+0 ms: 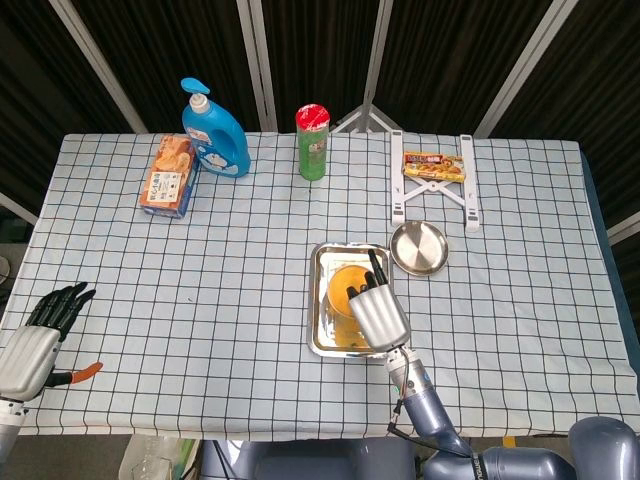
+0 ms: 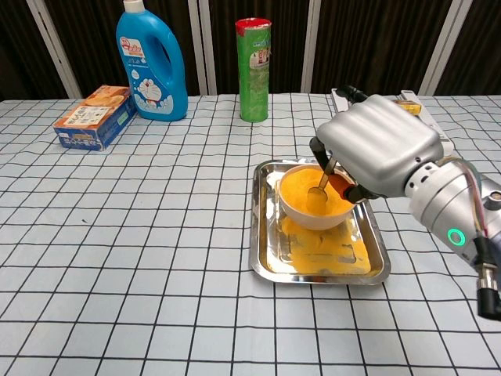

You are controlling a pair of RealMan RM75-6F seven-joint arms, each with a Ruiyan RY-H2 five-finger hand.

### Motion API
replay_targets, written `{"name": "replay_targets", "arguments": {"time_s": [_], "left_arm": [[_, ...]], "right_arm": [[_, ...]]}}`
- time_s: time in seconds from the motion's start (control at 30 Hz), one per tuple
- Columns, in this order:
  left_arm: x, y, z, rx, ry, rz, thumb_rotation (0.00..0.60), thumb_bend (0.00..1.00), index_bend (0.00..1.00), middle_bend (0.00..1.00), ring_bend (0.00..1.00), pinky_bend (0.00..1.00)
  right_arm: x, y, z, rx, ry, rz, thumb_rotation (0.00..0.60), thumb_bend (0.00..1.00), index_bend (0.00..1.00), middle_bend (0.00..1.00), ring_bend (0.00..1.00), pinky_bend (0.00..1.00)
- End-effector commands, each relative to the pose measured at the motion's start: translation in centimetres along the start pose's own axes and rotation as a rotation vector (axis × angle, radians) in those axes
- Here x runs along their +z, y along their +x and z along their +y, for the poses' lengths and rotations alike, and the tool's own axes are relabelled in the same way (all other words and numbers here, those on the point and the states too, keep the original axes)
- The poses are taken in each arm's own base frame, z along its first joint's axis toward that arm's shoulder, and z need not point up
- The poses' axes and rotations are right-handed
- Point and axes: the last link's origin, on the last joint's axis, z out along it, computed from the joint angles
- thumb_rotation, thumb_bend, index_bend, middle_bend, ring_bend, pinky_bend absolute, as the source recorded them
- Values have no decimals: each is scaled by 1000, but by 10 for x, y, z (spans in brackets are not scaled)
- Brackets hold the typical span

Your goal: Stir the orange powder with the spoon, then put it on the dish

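Below the right hand (image 2: 378, 153), the spoon (image 2: 320, 185) dips into orange powder (image 2: 309, 197).

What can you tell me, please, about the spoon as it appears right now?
The spoon looks like thin, shiny metal. Its small bowl dips into the orange powder inside the white bowl, which stands on the steel tray. The slim handle tilts up and to the right into the right hand, which holds it; the handle's upper end is hidden by the fingers.

Checked tablecloth (image 1: 200, 300), dark slatted backdrop (image 1: 310, 50)
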Motion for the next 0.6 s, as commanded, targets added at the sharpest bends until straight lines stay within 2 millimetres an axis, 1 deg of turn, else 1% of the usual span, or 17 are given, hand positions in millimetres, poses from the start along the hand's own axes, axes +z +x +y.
{"name": "replay_targets", "arguments": {"time_s": [0.03,0.23,0.47,0.53,0.6], "left_arm": [[0,0,0,0,-1,0,600,0,0,0,0,0],[0,0,0,0,0,1,600,0,0,0,0,0],[1,-1,0,1,-1,-2,600,0,0,0,0,0],[1,-1,1,1,-2,-2,600,0,0,0,0,0],[1,-1,1,-1,-3,-3,600,0,0,0,0,0]], "right_arm": [[-1,1,1,0,-1,2,600,842,774,696,369,0],[4,6,8,-16,-14,39,600,841,774,696,369,0],[11,16,18,-6,-37,78,600,841,774,696,369,0],[11,17,19,-9,-37,81,600,841,774,696,368,0],[8,12,20,-50,-18,76,600,842,774,695,369,0]]}}
